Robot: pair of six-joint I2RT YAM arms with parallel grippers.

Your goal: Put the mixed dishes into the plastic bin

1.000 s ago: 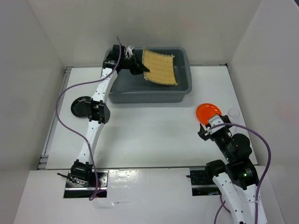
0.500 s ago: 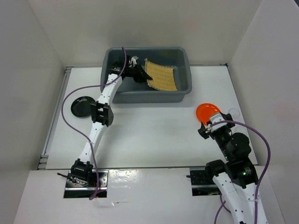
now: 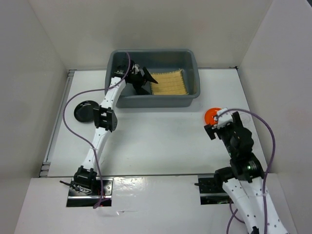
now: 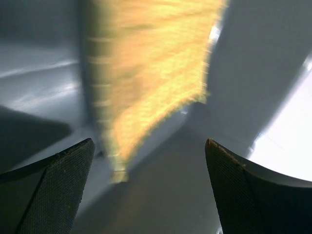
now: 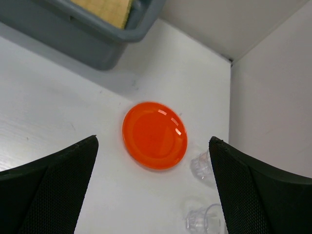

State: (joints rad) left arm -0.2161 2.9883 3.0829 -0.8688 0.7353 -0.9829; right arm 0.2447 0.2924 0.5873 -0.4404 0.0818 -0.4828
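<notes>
Near-right of the bin [image 3: 156, 101], the right gripper [image 5: 152, 140] hangs over the orange plate [image 5: 154, 135], jaws spread. The cups [image 5: 201, 165] sit beyond the plate, farther from the bin. The black plate [image 3: 87, 110] lies near-left of the bin. The mat [image 3: 170, 84] lies inside the bin, in its right half. The left gripper [image 4: 148, 141] is in the left half, jaws spread wide, empty.

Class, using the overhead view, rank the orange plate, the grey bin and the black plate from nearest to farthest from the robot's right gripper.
1. The orange plate, just beyond the right gripper, on the table's right side.
2. The grey bin, farther back, near the middle.
3. The black plate, far across on the left side.
</notes>
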